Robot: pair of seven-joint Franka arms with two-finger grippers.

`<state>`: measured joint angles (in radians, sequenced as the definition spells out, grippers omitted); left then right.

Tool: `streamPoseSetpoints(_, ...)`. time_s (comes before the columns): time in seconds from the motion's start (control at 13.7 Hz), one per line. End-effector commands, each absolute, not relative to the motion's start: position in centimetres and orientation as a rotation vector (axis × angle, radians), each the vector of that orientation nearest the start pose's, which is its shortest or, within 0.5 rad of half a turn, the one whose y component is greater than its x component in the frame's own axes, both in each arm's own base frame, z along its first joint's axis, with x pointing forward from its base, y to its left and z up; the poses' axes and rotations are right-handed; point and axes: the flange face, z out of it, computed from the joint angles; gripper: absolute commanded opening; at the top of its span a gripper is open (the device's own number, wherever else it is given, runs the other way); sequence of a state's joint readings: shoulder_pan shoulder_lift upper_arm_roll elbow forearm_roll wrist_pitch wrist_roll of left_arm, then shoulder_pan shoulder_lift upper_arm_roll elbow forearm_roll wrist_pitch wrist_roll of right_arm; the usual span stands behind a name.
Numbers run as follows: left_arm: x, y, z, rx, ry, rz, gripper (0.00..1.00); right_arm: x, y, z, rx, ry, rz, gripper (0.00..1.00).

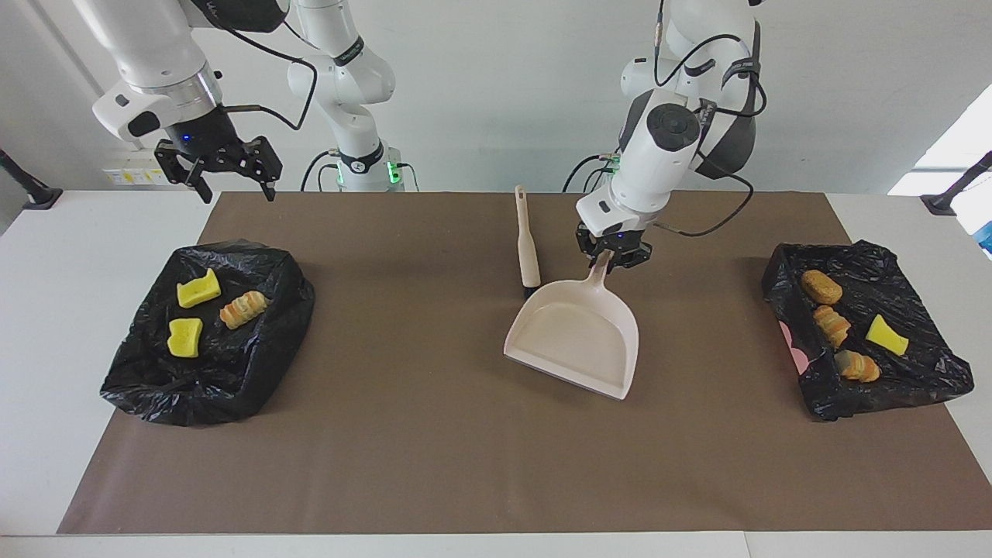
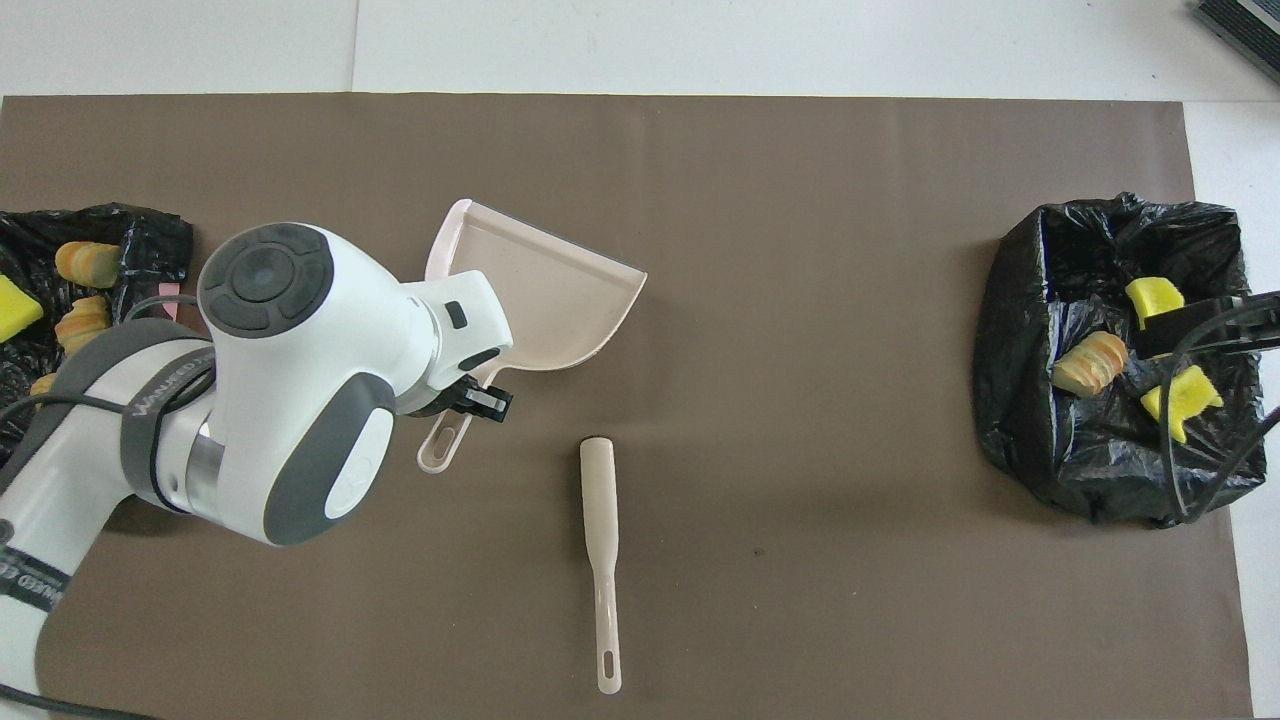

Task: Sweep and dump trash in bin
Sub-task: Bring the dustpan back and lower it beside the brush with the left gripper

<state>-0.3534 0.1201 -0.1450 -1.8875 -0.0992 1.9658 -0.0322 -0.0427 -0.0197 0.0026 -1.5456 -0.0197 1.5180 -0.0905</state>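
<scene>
Meanwhile the left gripper pinches the handle of the pale dustpan, seemingly raised over the brown mat, just beside the brush. All the trash lies in the two black-lined bins. Over one, the right gripper hangs spread.

Yellow and tan trash; seemingly pinkish dustpan.
</scene>
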Motion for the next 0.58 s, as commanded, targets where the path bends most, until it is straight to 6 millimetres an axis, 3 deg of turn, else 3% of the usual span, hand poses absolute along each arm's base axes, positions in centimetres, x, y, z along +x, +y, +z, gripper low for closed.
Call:
streamPoseSetpoints(0.0,51.8,-31.1,41.4,-3.213,0.560,0.033,0.00,53.6,-2.3,64.3,-3.155,-0.083,0.031,1.00)
streamPoseSetpoints(0.07,52.1,-32.3,40.4,-3.235,0.512,-0.017,0.00,53.6,-2.3,64.3,-3.155,-0.083,0.028,1.00)
streamPoseSetpoints(0.22,53.2,-32.9,40.4,-3.274,0.432,-0.137,0.00,53.6,-2.3,64.3,-3.155,-0.083,0.028,1.00)
streamPoseSetpoints(0.51,52.8,-34.6,37.4,-3.338,0.334,-0.087,0.00,53.6,-2.3,64.3,-3.155,-0.083,0.031,1.00)
